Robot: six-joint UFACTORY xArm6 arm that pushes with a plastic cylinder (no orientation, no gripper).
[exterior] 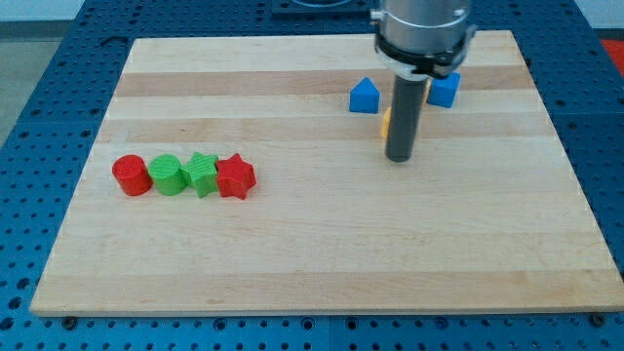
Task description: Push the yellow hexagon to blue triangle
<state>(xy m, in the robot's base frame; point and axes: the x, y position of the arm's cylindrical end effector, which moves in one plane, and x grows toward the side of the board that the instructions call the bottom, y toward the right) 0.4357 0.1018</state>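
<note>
On the wooden board, a row of four blocks sits at the near left: red cylinder, green cylinder, green star, red star, touching in line. Farther right, my tip rests just beside the yellow hexagon, largely hidden behind the rod, which has no jaws. Beyond stand the blue triangle and a blue block.

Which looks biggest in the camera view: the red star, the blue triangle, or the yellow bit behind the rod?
1. red star and blue triangle: the star looks bigger, and it sits nearer the view's bottom.
2. yellow hexagon: only a sliver shows, hidden behind my tip.
</note>
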